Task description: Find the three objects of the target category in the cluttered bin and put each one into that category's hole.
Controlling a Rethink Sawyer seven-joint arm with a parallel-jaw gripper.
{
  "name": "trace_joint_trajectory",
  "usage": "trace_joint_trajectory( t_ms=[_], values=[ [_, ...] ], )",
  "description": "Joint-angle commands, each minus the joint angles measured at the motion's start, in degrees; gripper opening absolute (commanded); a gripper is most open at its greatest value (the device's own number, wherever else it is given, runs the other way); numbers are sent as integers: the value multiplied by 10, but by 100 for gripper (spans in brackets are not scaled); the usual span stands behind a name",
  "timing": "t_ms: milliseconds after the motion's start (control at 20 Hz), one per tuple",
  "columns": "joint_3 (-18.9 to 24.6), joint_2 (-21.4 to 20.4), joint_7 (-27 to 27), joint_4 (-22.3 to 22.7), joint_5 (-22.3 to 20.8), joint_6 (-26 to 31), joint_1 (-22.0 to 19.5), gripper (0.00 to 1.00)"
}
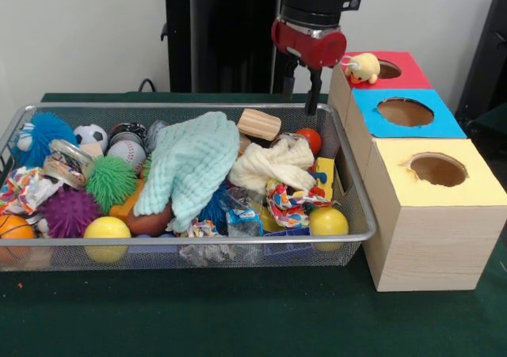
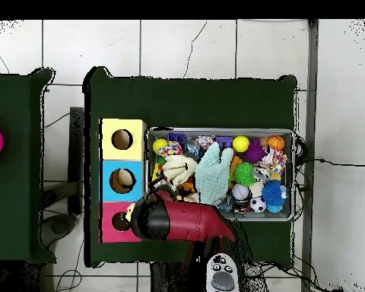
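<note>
The wire mesh bin [image 1: 198,106] is heaped with toys and cloths; it also shows in the overhead view [image 2: 220,131]. A small yellow plush toy [image 1: 363,68] sits on the red surround, at the left edge of the red hole [image 1: 388,69], and shows in the overhead view [image 2: 130,211]. My gripper [image 1: 302,104] hangs over the bin's far right corner, just left of the red-topped box. It is open and empty. In the overhead view my red arm [image 2: 178,220] covers it. No orange striped plush shows.
The blue-topped box [image 1: 405,112] and the yellow-topped box [image 1: 437,169] stand in a row right of the bin. In the bin lie a pale green cloth [image 1: 190,167], a cream cloth [image 1: 273,163], a wooden block [image 1: 259,123], spiky balls and rope toys [image 1: 289,203].
</note>
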Motion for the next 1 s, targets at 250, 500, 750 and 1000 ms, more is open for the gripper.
trace_joint_trajectory(
  t_ms=[250,500,750,1000],
  values=[
    [85,-29,-136,-10,-112,91,-55,100],
    [109,-34,-119,1,-126,102,-71,100],
    [142,-42,-128,16,-146,100,-90,100],
    [152,-59,-112,27,-150,117,-90,100]
  ],
)
